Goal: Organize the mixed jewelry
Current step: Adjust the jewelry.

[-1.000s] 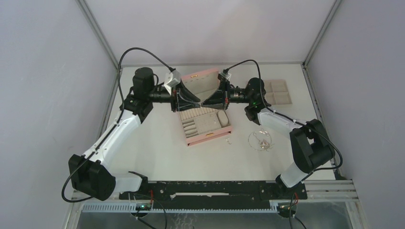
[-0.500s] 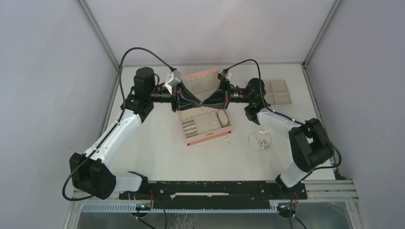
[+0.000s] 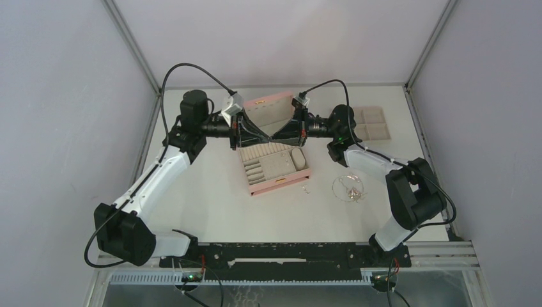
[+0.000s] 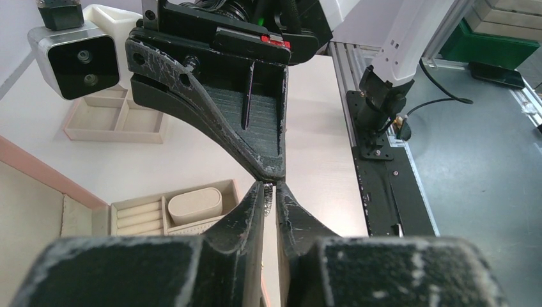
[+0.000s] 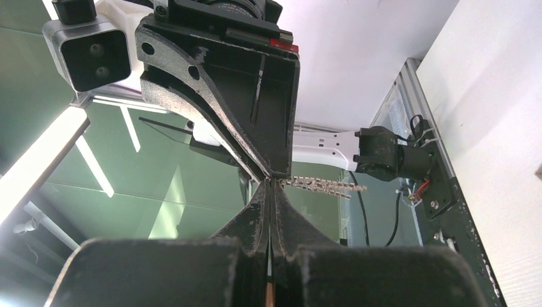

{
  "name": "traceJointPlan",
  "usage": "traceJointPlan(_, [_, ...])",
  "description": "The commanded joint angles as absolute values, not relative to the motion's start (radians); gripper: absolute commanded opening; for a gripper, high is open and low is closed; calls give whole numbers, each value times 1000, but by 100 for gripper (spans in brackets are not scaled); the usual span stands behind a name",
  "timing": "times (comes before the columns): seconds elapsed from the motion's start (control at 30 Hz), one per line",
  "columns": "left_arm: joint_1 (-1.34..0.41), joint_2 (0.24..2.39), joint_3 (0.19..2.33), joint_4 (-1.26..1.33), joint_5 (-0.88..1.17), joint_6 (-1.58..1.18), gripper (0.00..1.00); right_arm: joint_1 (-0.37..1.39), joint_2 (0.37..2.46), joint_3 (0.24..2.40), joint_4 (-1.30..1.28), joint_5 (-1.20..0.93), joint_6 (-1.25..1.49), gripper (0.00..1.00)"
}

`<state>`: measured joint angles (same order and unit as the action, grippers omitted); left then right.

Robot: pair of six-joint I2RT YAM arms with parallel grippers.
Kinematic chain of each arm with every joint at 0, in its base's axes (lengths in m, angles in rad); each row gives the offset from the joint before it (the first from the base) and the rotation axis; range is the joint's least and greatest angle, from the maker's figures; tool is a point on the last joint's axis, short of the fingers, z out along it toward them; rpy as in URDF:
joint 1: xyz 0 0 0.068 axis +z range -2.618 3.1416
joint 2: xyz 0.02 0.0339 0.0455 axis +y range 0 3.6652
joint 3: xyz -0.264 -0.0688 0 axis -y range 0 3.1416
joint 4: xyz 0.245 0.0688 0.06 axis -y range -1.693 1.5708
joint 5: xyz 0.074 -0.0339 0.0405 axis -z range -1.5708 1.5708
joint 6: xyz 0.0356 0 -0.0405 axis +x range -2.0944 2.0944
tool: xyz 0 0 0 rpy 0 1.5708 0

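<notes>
Meeting tip to tip above the pink box (image 3: 279,183), the left gripper (image 4: 269,187) shows just a slit between its fingers and the right gripper (image 5: 271,184) is pinched tight; a sparkly piece of jewelry shows at the fingertips. Right of the box lies the looped chain necklace (image 3: 348,187), and one stray silver bit (image 3: 305,188) sits just off its near right corner.

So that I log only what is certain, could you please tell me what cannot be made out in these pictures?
- Top view: where left pincer and right pincer meet tip to tip, any held piece is too small to see; in both wrist views the shut fingers hide only part of it.
- Top view: the loose jewelry is too small to count.
- Top view: both pincers cover the rear of the pink box.
</notes>
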<state>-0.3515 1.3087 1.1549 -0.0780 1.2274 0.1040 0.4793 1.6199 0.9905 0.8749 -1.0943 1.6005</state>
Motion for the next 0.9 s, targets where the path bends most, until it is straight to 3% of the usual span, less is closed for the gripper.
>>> traceJointPlan(0.0, [-357, 1307, 1202, -49, 1243, 97, 13, 476, 1620, 1028, 942, -1094, 1616, 0])
traceJointPlan(0.1, [-357, 1309, 1205, -50, 1239, 95, 6, 476, 1621, 1029, 946, -1094, 1618, 0])
traceJointPlan(0.33, [-357, 1307, 1209, -49, 1228, 88, 0, 477, 1622, 1029, 946, -1095, 1620, 0])
traceJointPlan(0.63, [-359, 1304, 1208, -46, 1221, 76, 0, 475, 1629, 1029, 950, -1098, 1629, 0])
traceJointPlan(0.8, [-359, 1302, 1206, -43, 1217, 74, 0, 475, 1626, 1028, 941, -1097, 1622, 29])
traceJointPlan(0.87, [-359, 1300, 1203, -43, 1216, 72, 0, 472, 1618, 1029, 910, -1096, 1605, 36])
